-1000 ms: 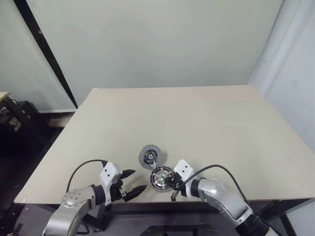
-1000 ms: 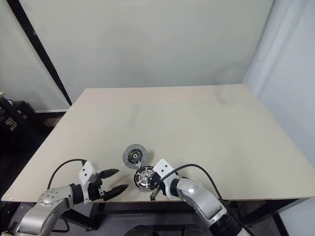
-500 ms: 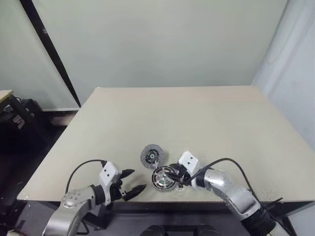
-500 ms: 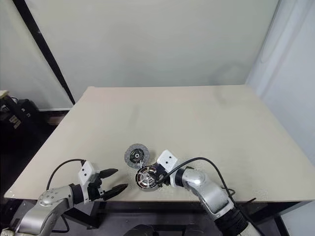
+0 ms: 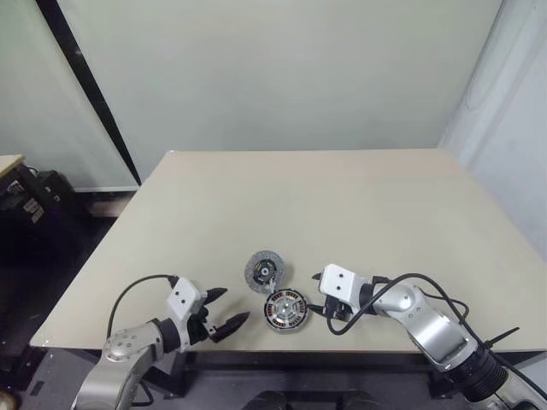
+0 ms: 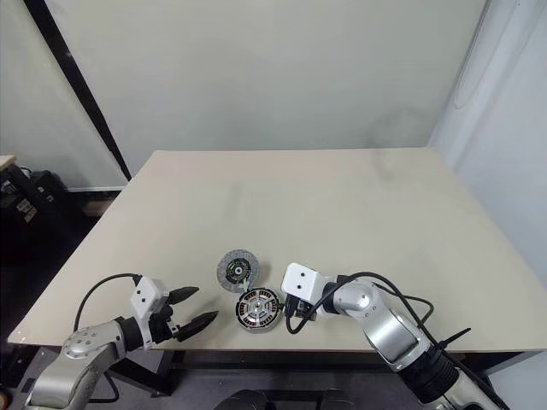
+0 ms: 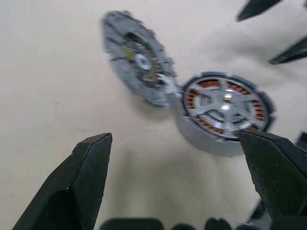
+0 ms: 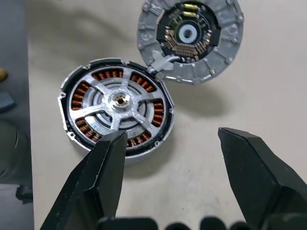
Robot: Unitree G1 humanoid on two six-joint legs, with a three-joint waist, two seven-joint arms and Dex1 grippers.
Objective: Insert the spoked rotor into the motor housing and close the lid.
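The motor housing (image 5: 285,311) lies near the table's front edge, its copper windings (image 8: 79,103) showing. The shiny spoked rotor (image 8: 120,101) sits inside it, spokes over the windings. The grey lid (image 5: 263,271) stands swung open just behind the housing, touching its rim at a tab, dark inner hub (image 8: 188,33) showing. My right gripper (image 5: 319,295) is open just right of the housing, holding nothing; its fingertips (image 8: 115,139) are clear of the rim. My left gripper (image 5: 227,308) is open to the left, pointing at housing (image 7: 223,108) and lid (image 7: 136,57).
The beige table (image 5: 342,205) stretches far behind and to both sides of the parts. Its front edge (image 5: 282,350) runs close below the housing. A black cable (image 5: 402,282) loops off my right wrist. A dark slanted pole (image 5: 85,85) stands beyond the far left corner.
My right gripper has opened and drawn back up and to the right from the housing, rolling its wrist. The rotor stays in the housing. The left arm has barely moved.
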